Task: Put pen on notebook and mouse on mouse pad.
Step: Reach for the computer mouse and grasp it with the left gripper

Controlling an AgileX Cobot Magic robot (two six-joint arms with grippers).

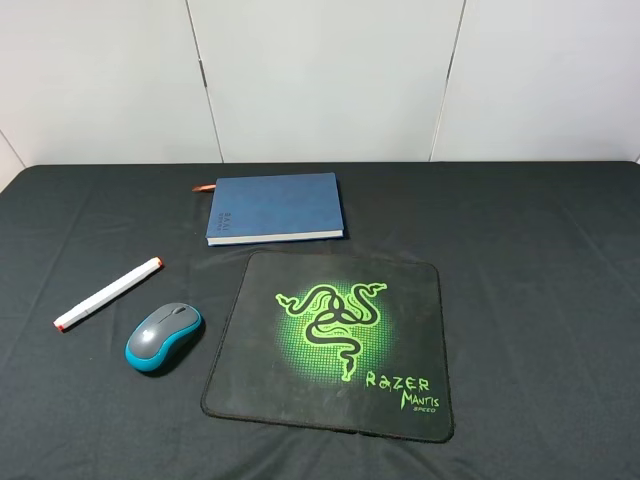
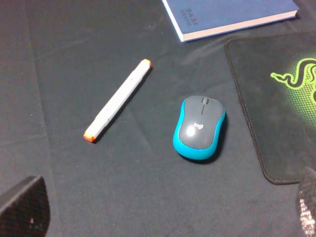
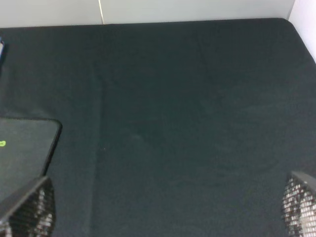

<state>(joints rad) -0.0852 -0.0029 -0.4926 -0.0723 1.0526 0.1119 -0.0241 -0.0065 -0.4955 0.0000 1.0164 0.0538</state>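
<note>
The white pen (image 1: 108, 293) with red-orange tips lies slanted on the black cloth, left of the mouse pad (image 1: 330, 340). Just below it sits the grey and teal mouse (image 1: 164, 337), a short gap from the pad's left edge. The dark blue notebook (image 1: 275, 208) lies closed behind the pad. The left wrist view shows the pen (image 2: 117, 100), mouse (image 2: 199, 128), notebook corner (image 2: 232, 15) and pad edge (image 2: 276, 103). My left gripper (image 2: 165, 215) hangs open above them, holding nothing. My right gripper (image 3: 163, 207) is open over bare cloth, right of the pad corner (image 3: 24, 148). Neither arm shows in the high view.
A black cloth (image 1: 540, 270) covers the whole table. White wall panels (image 1: 320, 70) stand behind its far edge. The notebook's red-orange ribbon (image 1: 203, 187) sticks out at its back left corner.
</note>
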